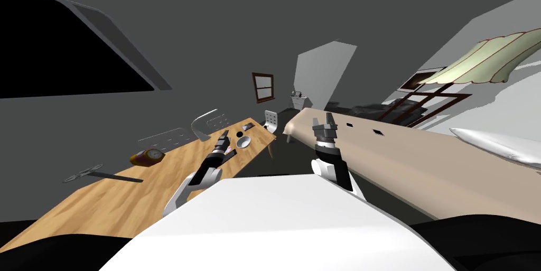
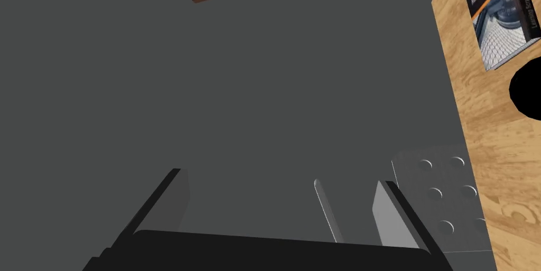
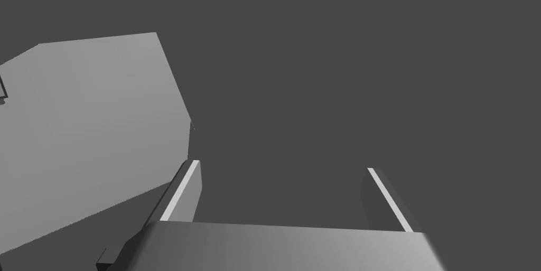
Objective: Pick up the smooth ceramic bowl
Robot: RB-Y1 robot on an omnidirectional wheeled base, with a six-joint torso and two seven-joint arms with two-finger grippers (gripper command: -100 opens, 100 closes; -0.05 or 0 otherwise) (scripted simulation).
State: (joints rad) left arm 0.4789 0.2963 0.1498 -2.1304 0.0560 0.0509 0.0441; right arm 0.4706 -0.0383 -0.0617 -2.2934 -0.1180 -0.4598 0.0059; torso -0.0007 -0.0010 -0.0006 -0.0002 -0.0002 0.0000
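Note:
A small pale bowl sits upright on the wooden table, toward its far end. My left gripper hovers over the table still well short of the bowl, on the side away from the bed, apart from it. In the left wrist view the left gripper stands open and holds nothing, facing a grey wall past the table's edge. My right gripper is raised over the near edge of the bed, and in its wrist view the right gripper is open and empty too.
Beyond the bowl lie a black round thing and a book. A brown clock stands mid-table. A grey chair and a white perforated chair flank the table's far end. A beige bed runs along the right.

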